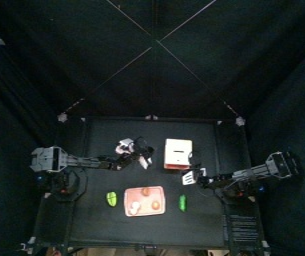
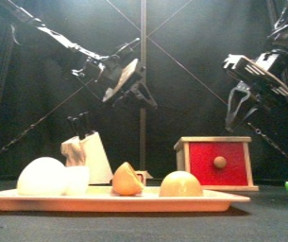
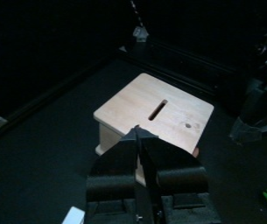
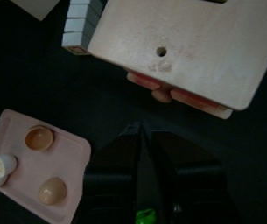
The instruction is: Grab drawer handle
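The drawer (image 1: 179, 152) is a small box with a cream top, standing right of the table's middle. Its red front (image 2: 215, 162) carries a round knob handle (image 2: 219, 162). The right wrist view shows the top (image 4: 182, 44) and the knob (image 4: 160, 93) just beyond my right gripper (image 4: 139, 129), whose jaws are shut and empty. That gripper hangs above and in front of the drawer (image 2: 241, 102). My left gripper (image 3: 136, 133) is shut and empty, hovering over the drawer's back-left side (image 2: 127, 85), with the cream top (image 3: 157, 114) below it.
A pink tray (image 2: 109, 199) with three egg-like pieces sits at the front, and also shows in the right wrist view (image 4: 36, 162). A white-and-brown object (image 2: 86, 156) stands left of the drawer. Green pieces lie on either side of the tray (image 1: 111, 200) (image 1: 183, 203).
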Controlling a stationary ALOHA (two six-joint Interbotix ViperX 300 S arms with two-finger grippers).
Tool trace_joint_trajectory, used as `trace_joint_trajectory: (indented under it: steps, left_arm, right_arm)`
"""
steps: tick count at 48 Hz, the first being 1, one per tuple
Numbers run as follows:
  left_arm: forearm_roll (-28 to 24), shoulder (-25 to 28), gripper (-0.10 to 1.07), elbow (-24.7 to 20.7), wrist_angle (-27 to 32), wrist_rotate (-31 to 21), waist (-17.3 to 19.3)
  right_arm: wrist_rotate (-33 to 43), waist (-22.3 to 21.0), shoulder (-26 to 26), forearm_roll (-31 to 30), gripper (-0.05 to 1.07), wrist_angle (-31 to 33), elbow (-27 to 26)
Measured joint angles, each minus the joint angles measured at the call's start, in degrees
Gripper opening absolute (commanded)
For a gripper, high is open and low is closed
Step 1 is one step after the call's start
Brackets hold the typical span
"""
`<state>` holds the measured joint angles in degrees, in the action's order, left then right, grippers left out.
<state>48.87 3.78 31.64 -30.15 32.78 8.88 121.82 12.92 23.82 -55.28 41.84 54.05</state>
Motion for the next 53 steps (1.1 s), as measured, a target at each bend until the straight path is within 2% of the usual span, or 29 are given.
trace_joint_trajectory:
  steps: [10, 20, 25, 41, 53]
  left_arm:
    - [-0.09, 6.86, 0.32, -7.91, 6.06, 0.0, 1.93]
    - [-1.76, 13.18, 0.32, -13.89, 11.16, 0.09, 4.22]
    - [-3.08, 14.68, 0.32, -15.73, 13.18, 0.35, 4.66]
    - [-6.24, 16.52, 0.32, -16.96, 19.16, 0.44, 5.98]
    - [-6.77, 17.23, 0.32, -16.96, 19.6, 0.44, 6.33]
  right_arm:
    - [5.54, 1.49, -2.02, -3.08, 0.56, 1.76, 1.32]
    - [5.8, 1.41, -5.63, -3.69, 0.59, 1.85, 0.88]
    - [5.89, 1.41, -6.86, -3.87, 0.63, 2.02, 0.35]
    - [5.8, 0.09, -8.26, -3.16, 0.68, 2.11, -1.32]
    - [5.8, -2.64, -9.49, -3.25, 0.68, 2.37, -2.55]
